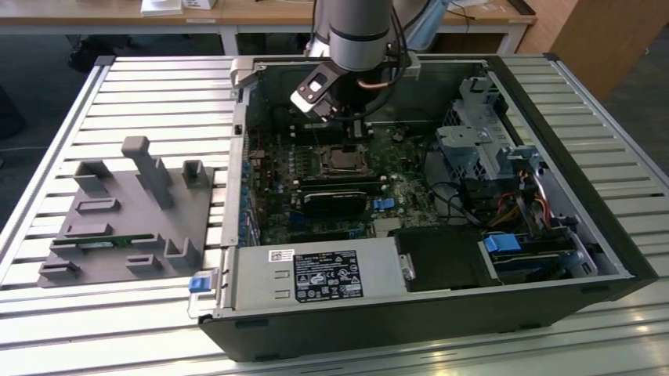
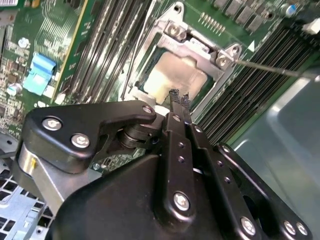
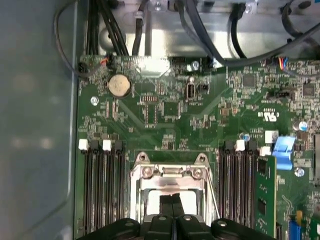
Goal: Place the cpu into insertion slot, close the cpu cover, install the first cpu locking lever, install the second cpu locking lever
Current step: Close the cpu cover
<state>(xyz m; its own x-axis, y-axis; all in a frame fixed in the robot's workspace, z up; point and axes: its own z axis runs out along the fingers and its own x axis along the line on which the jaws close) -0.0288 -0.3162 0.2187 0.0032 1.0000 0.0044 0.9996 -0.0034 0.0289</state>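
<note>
The cpu lies in the insertion slot on the green board, and its silvery top shows through the cover's window. The cpu cover lies flat over it; in the first wrist view the cpu cover frames the cpu. My gripper hangs just above one edge of the window with its black fingers pressed together and nothing between them. In the first wrist view my gripper sits over the middle of the window. A thin wire lever sticks out from one corner of the socket. Another lever runs along the opposite side.
Long black memory slots flank the socket on both sides. A blue clip and black cables lie near the board's edge. The open case walls in the board. A grey fixture tray stands on the slatted table at the exterior view's left.
</note>
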